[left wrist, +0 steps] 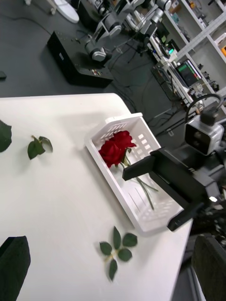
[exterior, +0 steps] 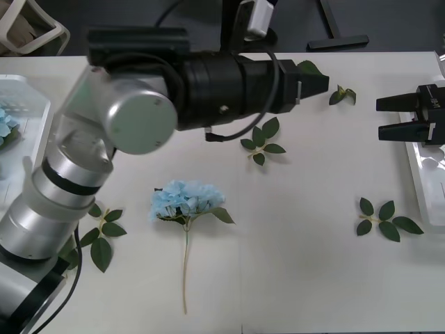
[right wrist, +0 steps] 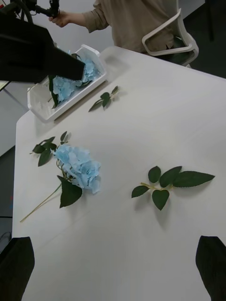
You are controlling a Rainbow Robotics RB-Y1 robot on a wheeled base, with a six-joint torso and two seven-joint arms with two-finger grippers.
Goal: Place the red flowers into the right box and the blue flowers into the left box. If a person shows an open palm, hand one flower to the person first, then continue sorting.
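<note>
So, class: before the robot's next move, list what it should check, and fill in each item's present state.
1. Something left to sort: one blue flower lies free on the table: ok.
2. The left gripper is open and empty: ok.
3. It is close to that flower: it reaches far beyond it: not ok.
4. The right gripper is open, beside the right box: ok.
5. The red flowers lie inside the right box: ok.
6. No open palm: the person's hand grips something: ok.
</note>
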